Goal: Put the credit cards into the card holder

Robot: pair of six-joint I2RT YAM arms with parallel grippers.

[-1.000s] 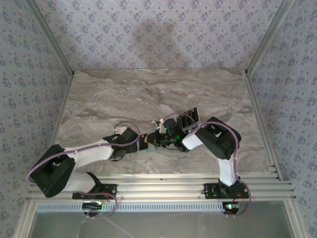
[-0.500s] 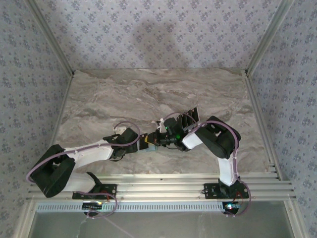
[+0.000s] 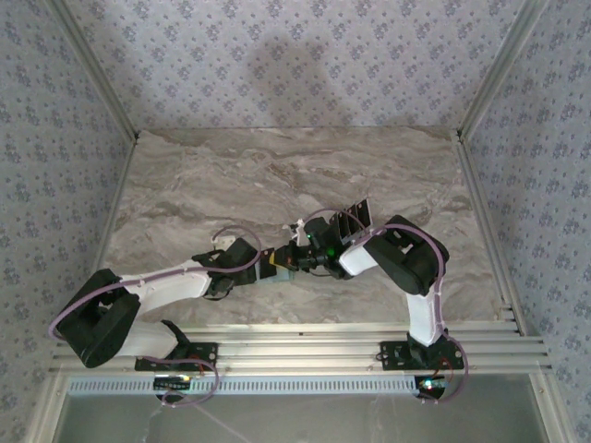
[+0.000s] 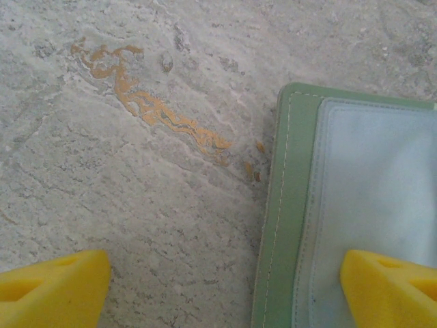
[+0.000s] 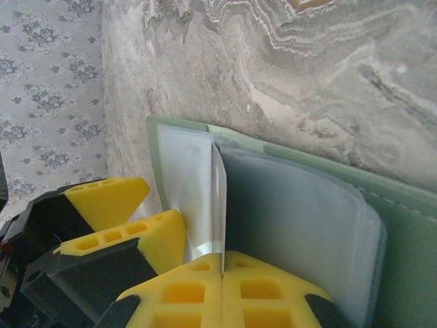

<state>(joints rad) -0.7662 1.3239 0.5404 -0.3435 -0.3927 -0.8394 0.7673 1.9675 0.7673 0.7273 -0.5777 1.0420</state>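
Top view, left to right:
- Left arm reaches from its base at the near-left corner across the table (image 3: 231, 175) toward the middle
- Left gripper (image 4: 218, 290) low over the marble, jaws wide apart, nothing between them
- Left wrist view: one yellow fingertip (image 4: 54, 287) over bare table. The other (image 4: 389, 287) is over the clear pocket of the holder (image 4: 283, 205). Cannot tell whether it presses down or sits just above
- An orange vein in the marble lies beside the holder's left edge
- Holder lies flat on the table at mid-width, toward the near side, under the spot where the two grippers meet. Green border with pale stitching and clear plastic sleeves facing up

Right wrist view:
- Right gripper (image 5: 223, 270) clamped tight on one card (image 5: 218, 191)
- Card is seen edge-on as a thin pale blade, standing upright out of the fingertips
- Its far end sits at the seam between two clear sleeves of the holder. How far it is in the slot, cannot tell
- The left gripper's yellow fingers show just left of the card, near it but apart

Top view, further right:
- Loose cards (image 3: 354, 220), dark with pale edges, fanned on the table just behind the right wrist, apart from the holder
- Right arm rises from its near-right base and bends back left toward the centre
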